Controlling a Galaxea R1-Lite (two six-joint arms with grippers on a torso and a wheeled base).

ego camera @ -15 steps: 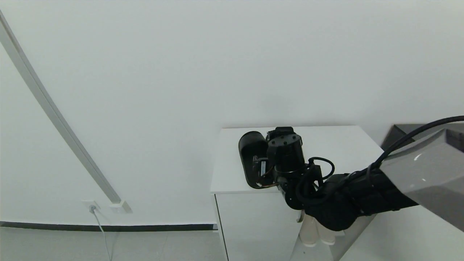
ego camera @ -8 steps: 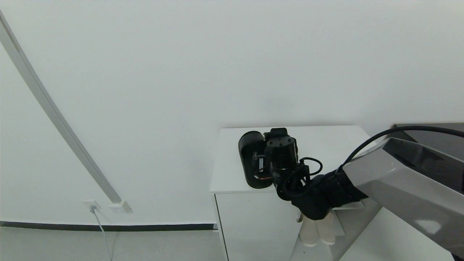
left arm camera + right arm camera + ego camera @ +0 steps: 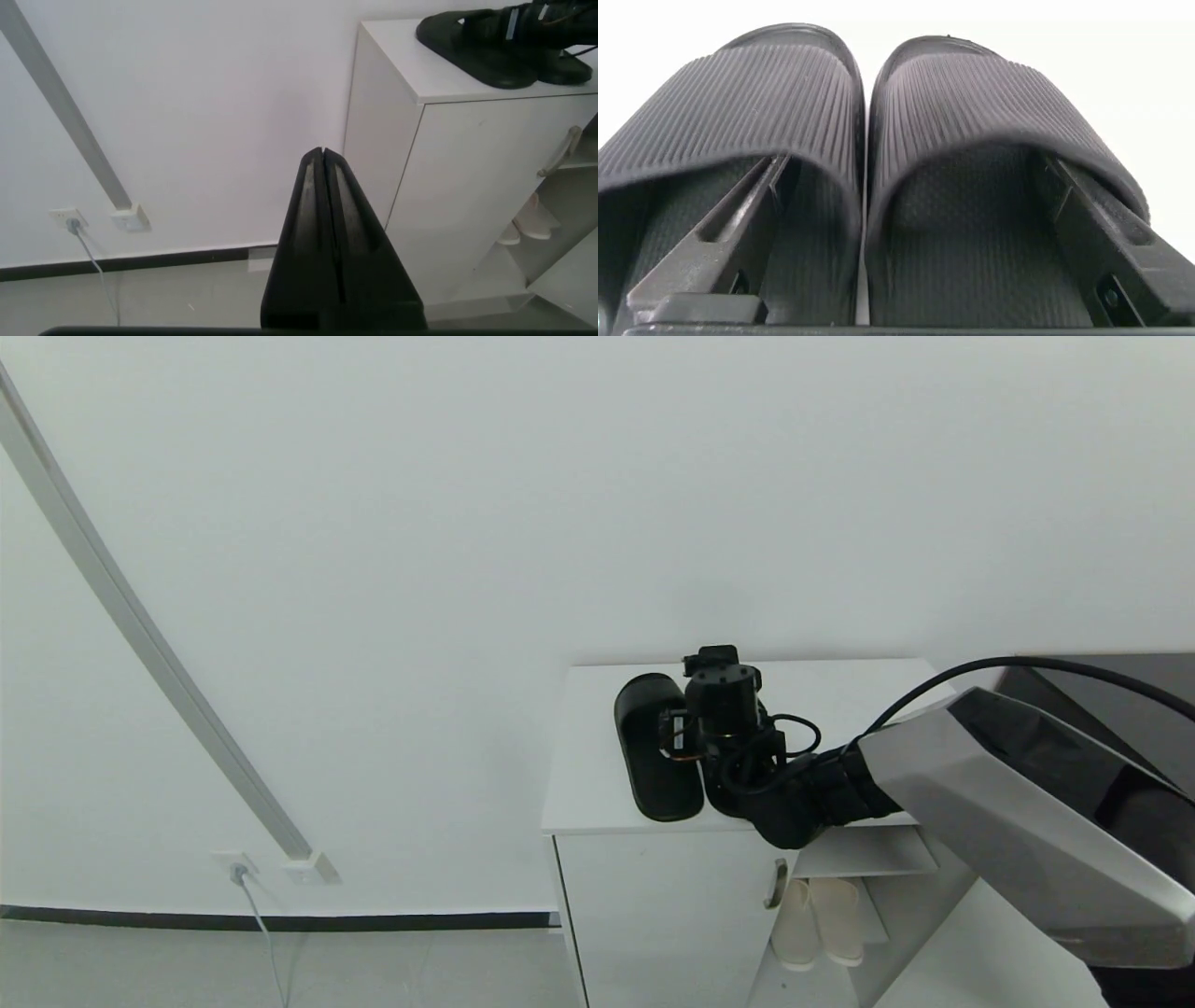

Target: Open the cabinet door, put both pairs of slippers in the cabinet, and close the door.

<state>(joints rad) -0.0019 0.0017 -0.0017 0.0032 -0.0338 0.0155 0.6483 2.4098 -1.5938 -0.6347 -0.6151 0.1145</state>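
A pair of black slippers point(image 3: 653, 756) point(image 3: 906, 140) point(image 3: 495, 42) lies on top of the white cabinet point(image 3: 840, 709) point(image 3: 467, 187). My right gripper point(image 3: 693, 733) point(image 3: 920, 243) is over them, open, with one finger point(image 3: 738, 233) pushed under the strap of each slipper. A pair of white slippers point(image 3: 820, 924) point(image 3: 531, 219) sits on a shelf inside the cabinet's open right side. My left gripper point(image 3: 323, 215) hangs low to the cabinet's left, shut and holding nothing.
The cabinet's left door is closed, with a handle point(image 3: 775, 885) point(image 3: 563, 151) at its edge. The right door point(image 3: 934, 943) stands swung open. A wall socket with a cable point(image 3: 238, 875) and a slanted grey rail point(image 3: 140, 625) are on the wall at left.
My right arm has come down a little and pushed farther over the cabinet top, sliding the gripper deeper along the black slippers. It now uncovers the white slippers and the shelf below.
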